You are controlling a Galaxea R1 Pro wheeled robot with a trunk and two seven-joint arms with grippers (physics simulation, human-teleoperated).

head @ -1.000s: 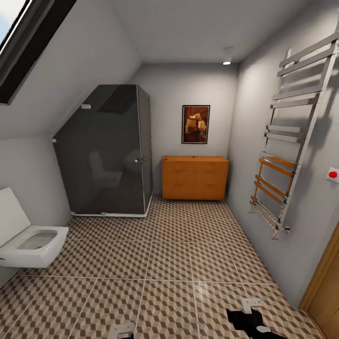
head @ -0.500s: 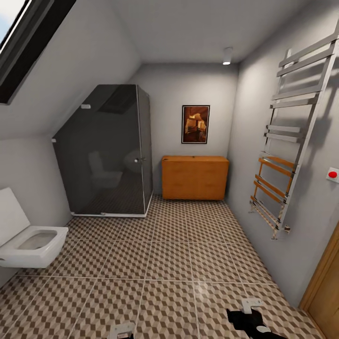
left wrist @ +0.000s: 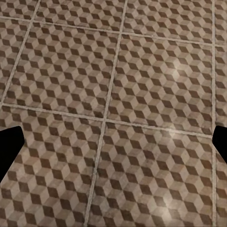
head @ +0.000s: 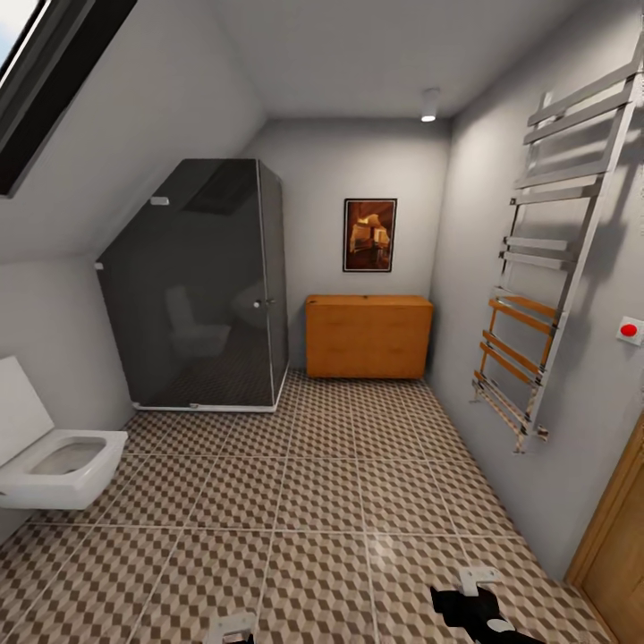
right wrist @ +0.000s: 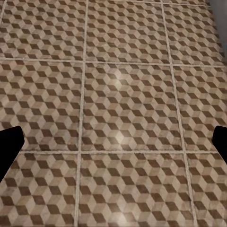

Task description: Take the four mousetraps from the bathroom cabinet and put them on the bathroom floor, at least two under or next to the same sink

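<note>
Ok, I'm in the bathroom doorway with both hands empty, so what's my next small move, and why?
Probably drive the base straight ahead toward the orange-brown cabinet at the far wall. It stands closed and well out of reach across the cube-patterned floor, between the dark glass shower and the towel rail. The left hand and right hand are open over bare tiles, holding nothing.
</note>
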